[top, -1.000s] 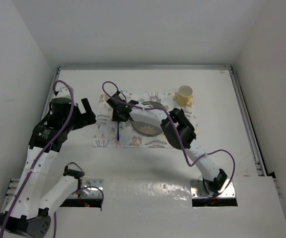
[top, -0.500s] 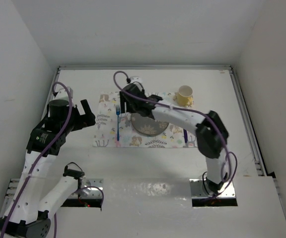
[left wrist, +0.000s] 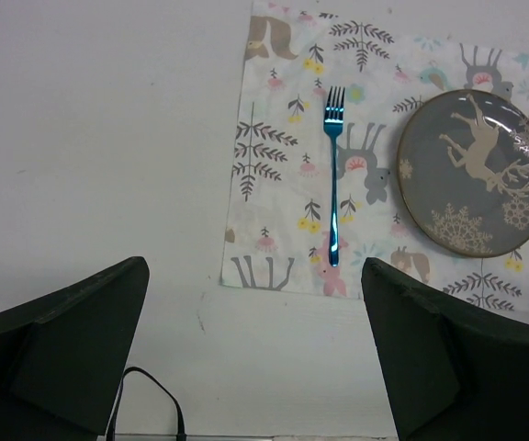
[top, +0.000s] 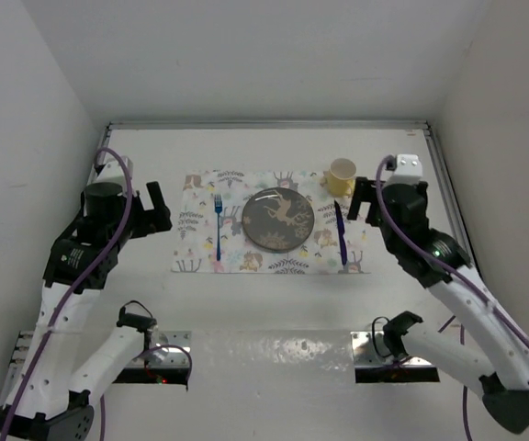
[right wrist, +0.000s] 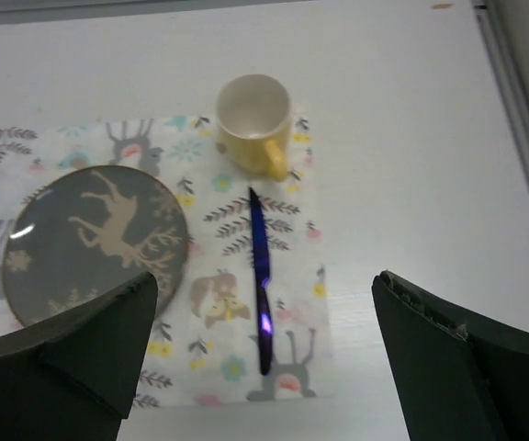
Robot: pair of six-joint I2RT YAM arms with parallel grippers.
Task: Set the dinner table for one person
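Both hover above the dinner table (top: 264,152), jaws wide and empty: left gripper (top: 157,211) just off the placemat (top: 237,262), right gripper (top: 365,200) beside the yellow cup (top: 342,175).

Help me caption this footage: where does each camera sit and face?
Top external: above, behind the arms, looking down on the dinner table; left arm, right arm show.
Left wrist: on that wrist, looking down at fork and plate; own fingers at bottom.
Right wrist: likewise, looking down at yellow mug and knife; own fingers at bottom.
Both wrist views share the plate.
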